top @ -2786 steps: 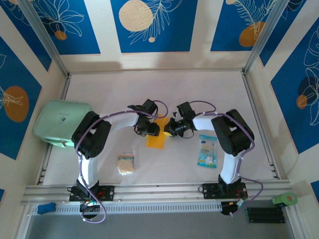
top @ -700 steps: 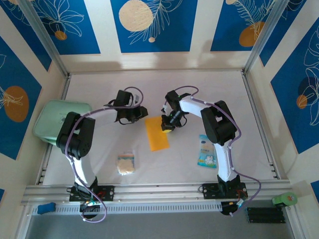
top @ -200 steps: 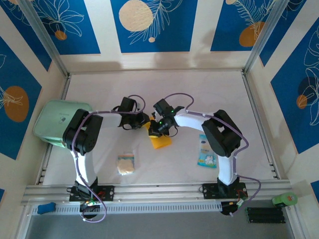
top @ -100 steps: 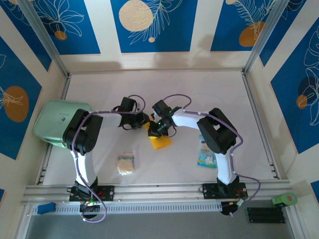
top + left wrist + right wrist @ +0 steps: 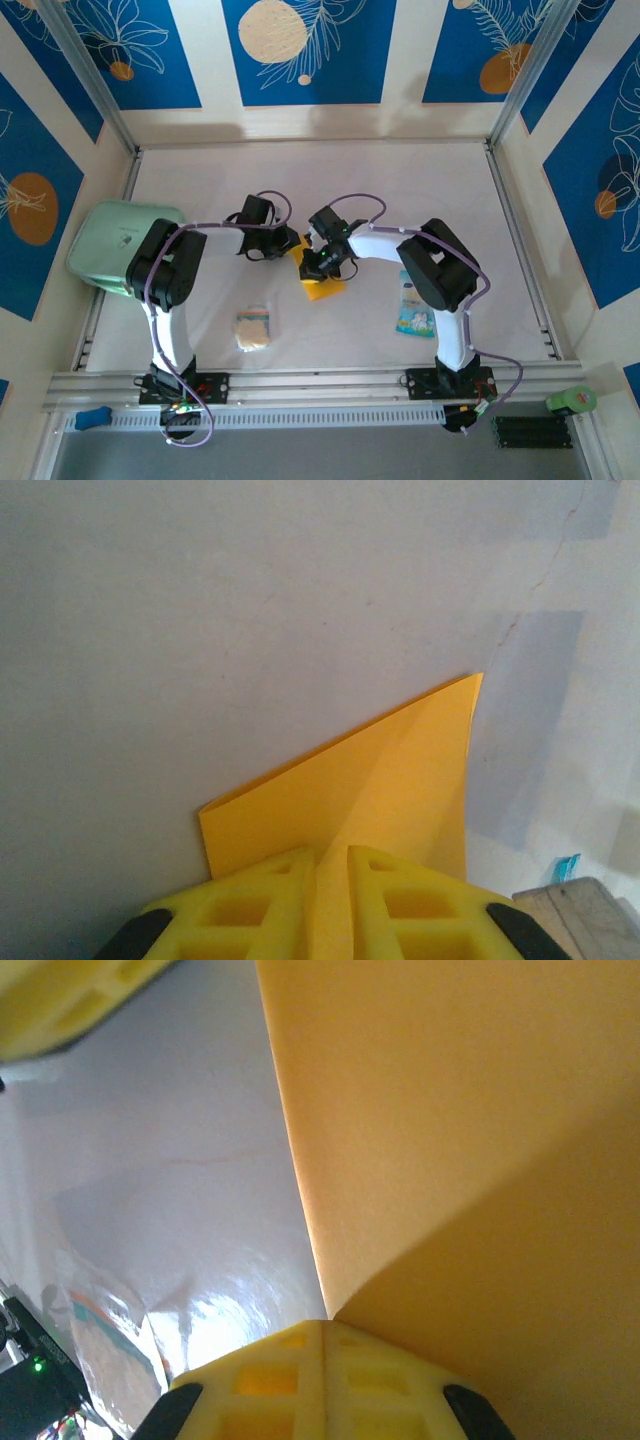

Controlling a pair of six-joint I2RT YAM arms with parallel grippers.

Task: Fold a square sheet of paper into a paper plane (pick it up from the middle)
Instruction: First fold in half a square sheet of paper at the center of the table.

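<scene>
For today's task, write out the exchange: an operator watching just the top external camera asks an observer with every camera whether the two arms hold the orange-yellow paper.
Operator: From above, the arms cover part of the thin orange-yellow paper sheet. Are the left jaws on it?
Observer: Over it, but not shut on it. In the left wrist view the two yellow fingers stand a little apart over the sheet.
Operator: And the right jaws?
Observer: Shut on it. In the right wrist view the sheet comes out of the seam where that arm's fingers meet.
Operator: Is the sheet flat?
Observer: Hard to tell. The right wrist view shows a shadow's edge running away from the jaws across the paper.
</scene>
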